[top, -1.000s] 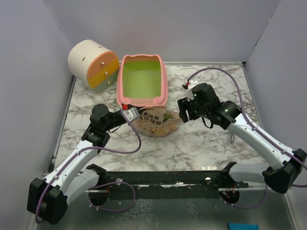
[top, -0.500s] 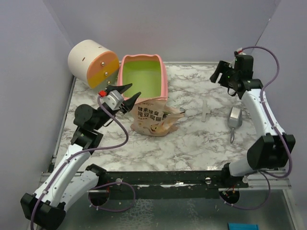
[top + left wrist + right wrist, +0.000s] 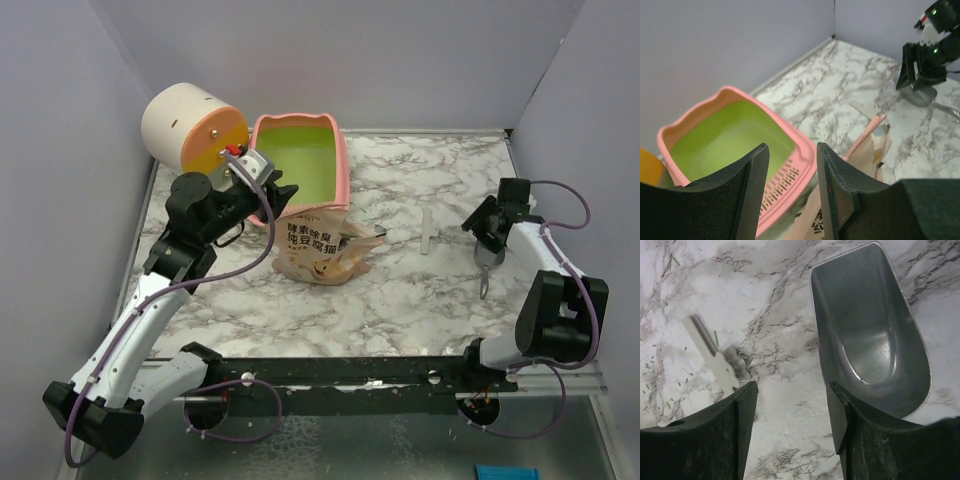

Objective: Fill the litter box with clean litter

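Now that both pincers have left the tan printed pouch (image 3: 320,250), where they were working a second ago, the job moves from opening to scooping. The pouch stands on its own, just on the near side of the pink plastic litter box (image 3: 342,170) with the lime-green inside, and seems to rest against its slotted end. A pale narrow strip (image 3: 426,232) lies on the marble bench (image 3: 420,300) between pouch and right edge. I take it for the pouch's plastic clip, taken off, so I judge the pouch open.

My left pincer (image 3: 275,195) has risen and swung to the near left corner of the box, jaws partly spread with nothing between them. My right pincer (image 3: 483,232) went out to the far right corner and has now come down by the right edge, over the grey metal scoop (image 3: 870,335). Its jaws stand wide, one side of the bowl in the gap, not yet closed on it.

The box sits at the far edge, left of middle, beside the cream-and-orange cylinder (image 3: 190,135). Its green floor is bare, and I see no clean litter in it, so the filling has not begun. Next I need a firm hold on the scoop.
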